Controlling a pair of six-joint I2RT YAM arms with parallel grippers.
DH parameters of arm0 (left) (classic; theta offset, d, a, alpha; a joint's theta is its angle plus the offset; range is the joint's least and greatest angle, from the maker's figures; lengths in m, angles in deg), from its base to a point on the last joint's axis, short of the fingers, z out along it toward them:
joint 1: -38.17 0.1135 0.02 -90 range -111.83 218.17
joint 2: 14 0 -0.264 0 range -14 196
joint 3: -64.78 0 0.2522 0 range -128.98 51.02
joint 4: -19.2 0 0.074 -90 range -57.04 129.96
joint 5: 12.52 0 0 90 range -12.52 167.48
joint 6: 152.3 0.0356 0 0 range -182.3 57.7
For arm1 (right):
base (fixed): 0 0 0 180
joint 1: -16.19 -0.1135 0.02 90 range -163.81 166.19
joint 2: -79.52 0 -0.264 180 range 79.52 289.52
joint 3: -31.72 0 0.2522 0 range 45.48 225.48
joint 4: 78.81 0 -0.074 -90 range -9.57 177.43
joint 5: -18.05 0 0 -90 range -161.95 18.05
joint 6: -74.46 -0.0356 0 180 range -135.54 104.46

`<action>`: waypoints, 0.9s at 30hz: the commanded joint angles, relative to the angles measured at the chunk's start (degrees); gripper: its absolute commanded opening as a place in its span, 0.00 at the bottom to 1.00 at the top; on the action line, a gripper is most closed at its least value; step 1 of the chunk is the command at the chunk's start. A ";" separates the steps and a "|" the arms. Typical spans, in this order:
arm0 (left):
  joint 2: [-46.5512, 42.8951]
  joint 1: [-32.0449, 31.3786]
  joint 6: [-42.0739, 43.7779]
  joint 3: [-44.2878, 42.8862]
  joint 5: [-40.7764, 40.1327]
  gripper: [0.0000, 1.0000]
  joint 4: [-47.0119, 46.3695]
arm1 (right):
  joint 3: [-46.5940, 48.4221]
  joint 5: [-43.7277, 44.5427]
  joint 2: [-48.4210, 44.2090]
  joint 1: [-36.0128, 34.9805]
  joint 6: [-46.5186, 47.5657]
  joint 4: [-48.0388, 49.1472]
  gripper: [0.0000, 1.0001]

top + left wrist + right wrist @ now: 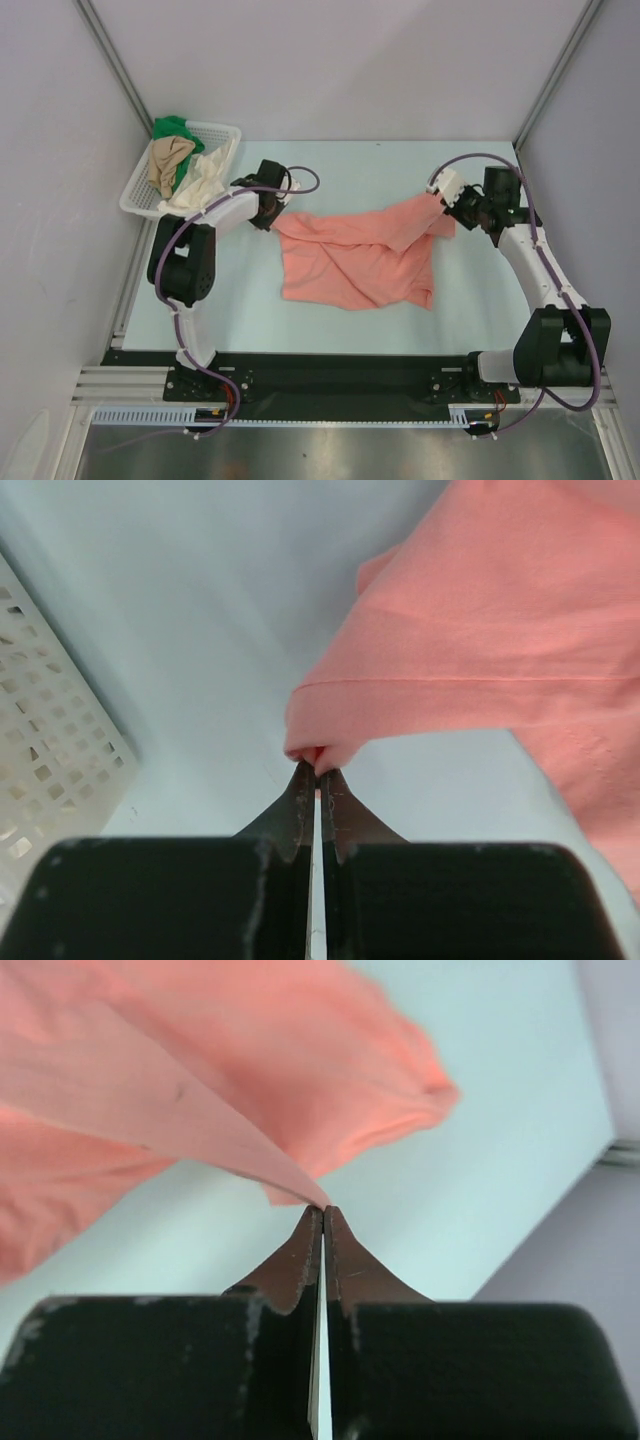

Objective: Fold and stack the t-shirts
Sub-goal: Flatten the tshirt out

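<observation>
A salmon-pink t-shirt (355, 255) lies crumpled across the middle of the table, stretched between both arms. My left gripper (275, 215) is shut on its left corner, seen as a hemmed edge pinched at the fingertips in the left wrist view (318, 765). My right gripper (447, 205) is shut on the shirt's upper right corner and holds it lifted; the right wrist view (322, 1210) shows a thin fold of cloth (200, 1110) caught at the tips. Green (172, 127), tan (168, 160) and cream (205, 178) shirts lie bunched in the basket.
A white lattice basket (228, 130) stands at the back left, close behind my left gripper; its wall shows in the left wrist view (50, 740). Grey walls and metal posts close in the left, back and right sides.
</observation>
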 commanded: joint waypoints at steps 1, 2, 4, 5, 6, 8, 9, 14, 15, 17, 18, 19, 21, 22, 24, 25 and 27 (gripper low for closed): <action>-5.17 -2.48 0.03 -2.33 -0.16 0.00 0.55 | 5.26 2.76 -2.41 1.55 -14.02 1.00 0.00; -5.70 -3.27 -1.19 -3.12 0.28 0.00 0.90 | 5.88 3.37 -2.59 1.64 -17.43 0.29 0.00; -7.19 -3.80 -2.86 -4.18 2.20 0.00 1.60 | 7.03 4.69 -3.81 2.51 -20.79 -0.24 0.00; -7.63 -4.24 -4.61 -5.66 3.00 0.00 2.65 | 7.73 5.13 -4.34 3.04 -22.38 -0.15 0.00; -7.98 -4.42 -5.24 -6.63 3.70 0.00 3.53 | 8.08 5.66 -4.87 4.09 -25.87 -0.15 0.00; -10.00 -5.12 -6.38 -8.39 5.55 0.00 4.50 | 9.48 5.66 -6.27 5.32 -28.53 -0.50 0.00; -10.88 -5.47 -6.48 -8.66 5.73 0.01 4.94 | 10.19 5.31 -6.63 5.85 -30.89 -0.76 0.00; -15.89 -8.54 -4.29 -10.33 4.07 0.00 8.19 | 15.55 3.12 -7.95 10.86 -39.95 0.10 0.00; -17.64 -8.90 -3.67 -10.25 3.37 0.01 8.28 | 18.08 2.77 -7.52 11.39 -41.54 0.29 0.00; -19.49 -9.69 -2.44 -9.98 1.79 0.00 8.20 | 21.51 2.59 -6.55 12.53 -45.67 -0.58 0.00; -20.20 -9.78 -2.17 -9.89 1.34 0.01 8.28 | 23.10 1.98 -5.67 12.80 -46.81 -1.03 0.00; -21.77 -9.78 -1.82 -9.81 1.34 0.00 8.28 | 26.34 1.88 -5.32 13.06 -47.87 -1.38 0.00; -22.84 -9.87 -0.94 -10.77 1.60 0.01 9.33 | 29.17 1.36 -4.61 13.33 -50.16 -2.70 0.00; -23.80 -9.78 -0.68 -11.21 2.12 0.01 9.69 | 30.66 1.01 -4.35 13.33 -50.77 -2.87 0.00; -24.51 -9.87 -0.41 -13.31 2.22 0.00 10.92 | 34.61 -0.13 -4.26 13.33 -51.83 -3.66 0.00; -25.21 -9.78 -0.32 -14.19 2.30 0.00 11.36 | 36.02 -0.49 -4.17 13.33 -52.01 -4.02 0.00; -25.74 -9.78 -0.24 -17.18 2.66 0.00 12.58 | 39.89 -0.93 -4.17 13.33 -52.19 -4.98 0.00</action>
